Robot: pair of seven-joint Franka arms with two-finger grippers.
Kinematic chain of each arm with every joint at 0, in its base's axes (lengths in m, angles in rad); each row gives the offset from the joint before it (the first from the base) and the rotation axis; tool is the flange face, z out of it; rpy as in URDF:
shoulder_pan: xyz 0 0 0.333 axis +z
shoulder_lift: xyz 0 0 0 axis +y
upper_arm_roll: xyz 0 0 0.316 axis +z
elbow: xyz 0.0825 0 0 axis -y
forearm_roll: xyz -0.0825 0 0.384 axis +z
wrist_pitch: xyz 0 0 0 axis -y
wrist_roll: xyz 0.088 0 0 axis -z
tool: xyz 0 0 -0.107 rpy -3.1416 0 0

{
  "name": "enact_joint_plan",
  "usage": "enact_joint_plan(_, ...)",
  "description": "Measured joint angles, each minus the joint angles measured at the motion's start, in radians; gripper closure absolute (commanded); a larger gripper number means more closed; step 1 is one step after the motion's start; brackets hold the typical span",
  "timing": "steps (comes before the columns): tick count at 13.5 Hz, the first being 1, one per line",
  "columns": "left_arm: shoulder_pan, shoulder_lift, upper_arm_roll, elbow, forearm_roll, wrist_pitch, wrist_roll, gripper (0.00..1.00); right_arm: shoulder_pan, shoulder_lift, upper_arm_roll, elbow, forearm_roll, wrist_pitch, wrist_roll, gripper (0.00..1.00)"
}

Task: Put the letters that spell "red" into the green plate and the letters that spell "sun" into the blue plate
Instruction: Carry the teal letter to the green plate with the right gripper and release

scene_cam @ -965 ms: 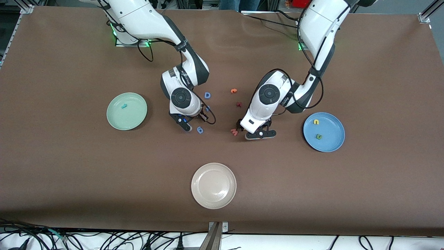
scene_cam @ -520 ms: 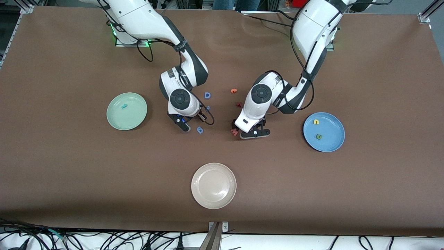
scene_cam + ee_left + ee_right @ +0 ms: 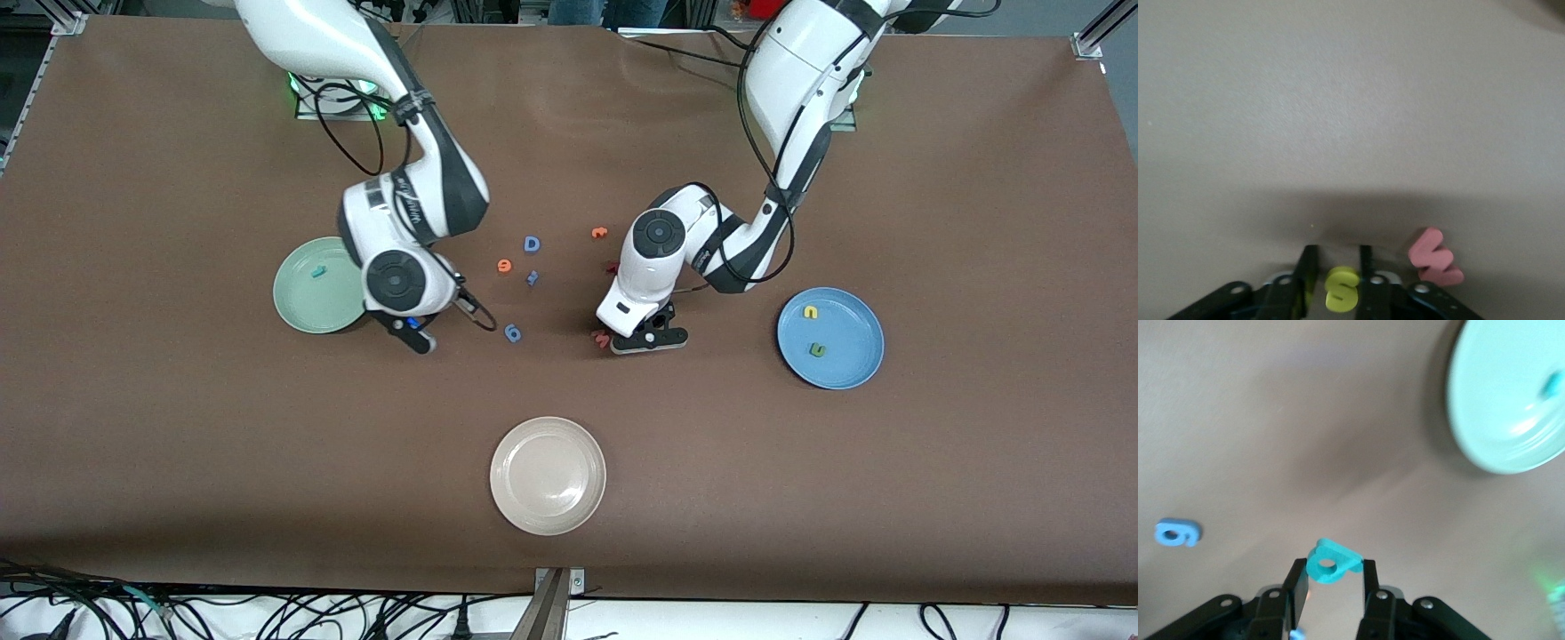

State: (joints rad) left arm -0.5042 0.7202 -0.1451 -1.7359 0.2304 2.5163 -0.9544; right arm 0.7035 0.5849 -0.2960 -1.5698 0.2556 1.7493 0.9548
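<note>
My right gripper (image 3: 418,338) is shut on the teal "d" (image 3: 1331,561) and holds it above the table beside the green plate (image 3: 307,302). The teal "r" (image 3: 316,272) lies in that plate. The orange "e" (image 3: 505,265) lies on the table near the blue "D" (image 3: 532,244). My left gripper (image 3: 647,340) is down at the table, with its fingers closed in on either side of the yellow "s" (image 3: 1341,289), next to the pink "w" (image 3: 1435,257). The yellow "n" (image 3: 810,312) and the green "u" (image 3: 816,350) lie in the blue plate (image 3: 853,356).
A beige plate (image 3: 548,476) sits nearest the front camera. Loose letters lie mid-table: a blue round one (image 3: 512,333), a small blue one (image 3: 532,277), an orange one (image 3: 599,233) and a dark red one (image 3: 612,266).
My right arm has carried the teal "d" from mid-table toward the green plate, uncovering the orange "e". My left gripper shifted slightly toward the pink "w" and closed round the yellow "s".
</note>
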Motion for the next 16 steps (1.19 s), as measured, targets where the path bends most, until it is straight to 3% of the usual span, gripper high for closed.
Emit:
enact_joint_plan(4, 0.005, -0.001, 0.002, 0.005, 0.011, 0.0, -0.014, 1.0, -0.005, -0.01, -0.158, -0.013, 0.0, -0.123, -0.291, 0.87)
enact_joint_plan(8, 0.015, -0.003, 0.005, 0.006, 0.011, -0.001, -0.015, 1.0, -0.013, -0.009, -0.283, -0.12, 0.001, -0.113, -0.547, 0.87)
enact_joint_plan(10, 0.016, -0.004, 0.004, 0.006, 0.011, -0.001, -0.015, 0.49, -0.015, -0.008, -0.291, -0.195, 0.002, -0.059, -0.597, 0.87)
enact_joint_plan(11, 0.016, -0.007, 0.004, 0.006, 0.011, -0.001, -0.016, 0.34, -0.013, -0.008, -0.291, -0.24, 0.004, -0.016, -0.616, 0.87)
enact_joint_plan(13, 0.016, -0.019, 0.0, -0.002, 0.011, -0.003, -0.016, 0.26, -0.01, -0.008, -0.29, -0.337, 0.014, 0.103, -0.643, 0.86)
enact_joint_plan(16, 0.015, -0.034, -0.02, -0.018, 0.011, -0.004, -0.026, 0.22, -0.008, -0.009, -0.287, -0.42, 0.036, 0.196, -0.662, 0.81)
